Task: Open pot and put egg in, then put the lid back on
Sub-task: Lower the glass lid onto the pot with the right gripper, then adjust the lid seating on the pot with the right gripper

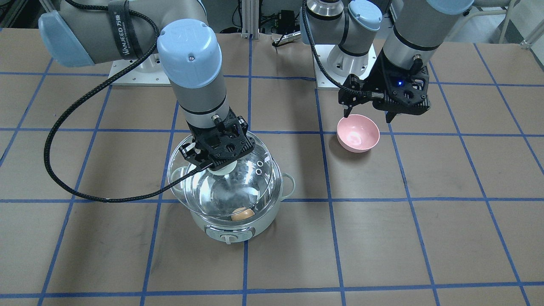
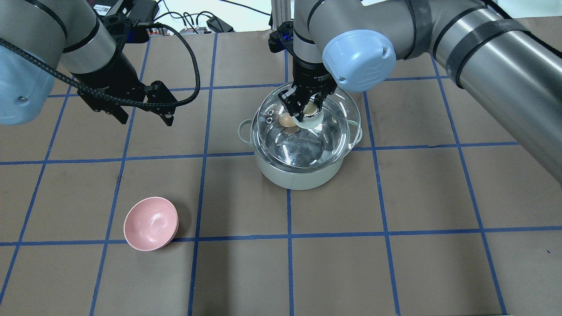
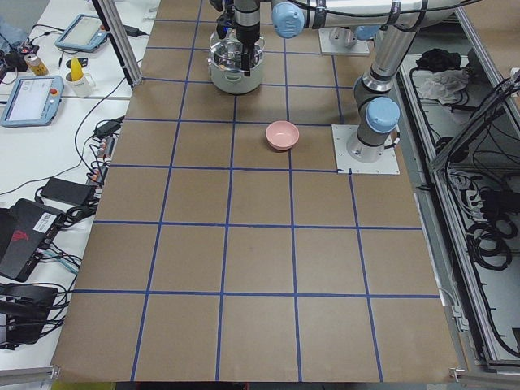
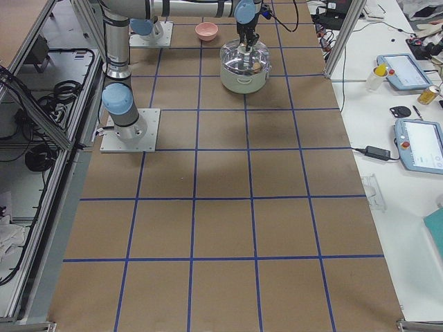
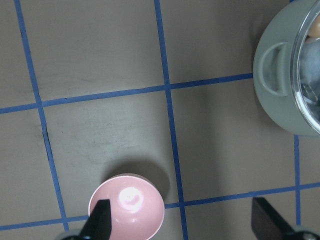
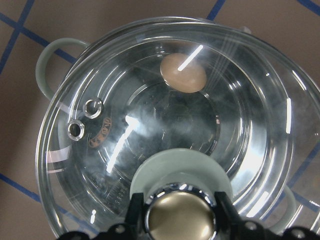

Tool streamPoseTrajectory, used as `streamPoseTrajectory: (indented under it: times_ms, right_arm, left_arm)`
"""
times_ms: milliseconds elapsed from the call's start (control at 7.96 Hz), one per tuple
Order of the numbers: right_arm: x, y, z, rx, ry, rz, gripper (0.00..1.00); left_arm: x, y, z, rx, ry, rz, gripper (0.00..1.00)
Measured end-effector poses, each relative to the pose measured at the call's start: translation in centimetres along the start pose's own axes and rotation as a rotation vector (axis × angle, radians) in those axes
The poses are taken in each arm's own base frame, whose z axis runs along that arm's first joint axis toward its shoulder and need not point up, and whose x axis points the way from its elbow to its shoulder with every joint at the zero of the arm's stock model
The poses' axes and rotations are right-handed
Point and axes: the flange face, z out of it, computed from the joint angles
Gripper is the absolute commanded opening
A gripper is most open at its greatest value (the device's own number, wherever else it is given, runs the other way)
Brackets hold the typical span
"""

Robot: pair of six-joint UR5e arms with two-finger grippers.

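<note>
The mint-green pot [image 1: 231, 227] stands on the table with the tan egg [image 1: 242, 213] inside, lying on its steel floor. My right gripper [image 1: 222, 166] is shut on the beige knob [image 6: 181, 216] of the glass lid [image 1: 212, 187]. It holds the lid over the pot's mouth, slightly tilted and off centre. I cannot tell whether the lid touches the rim. The overhead view shows the pot [image 2: 298, 177], lid [image 2: 316, 136], egg [image 2: 287, 119] and right gripper [image 2: 307, 112]. My left gripper [image 2: 145, 115] is open and empty, high over the table, away from the pot.
A small empty pink bowl [image 2: 150, 224] sits on the table on my left side, below the left gripper [image 5: 182, 225] in the left wrist view [image 5: 127, 205]. The brown table has a blue tape grid. The arm bases stand at the table's robot side.
</note>
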Motion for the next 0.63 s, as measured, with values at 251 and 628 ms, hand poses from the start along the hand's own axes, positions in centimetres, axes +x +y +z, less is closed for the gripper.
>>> streamPoseTrajectory:
  times_ms: [251, 628]
  right_arm:
    - [-0.4, -0.5, 0.7, -0.001, -0.004, -0.01, 0.0]
    - [-0.5, -1.0, 1.7, -0.002, -0.005, -0.015, 0.0]
  left_arm:
    - [0.0, 0.0, 0.0, 0.001, 0.0, -0.001, 1.0]
    - [0.0, 0.0, 0.0, 0.001, 0.0, 0.003, 1.0]
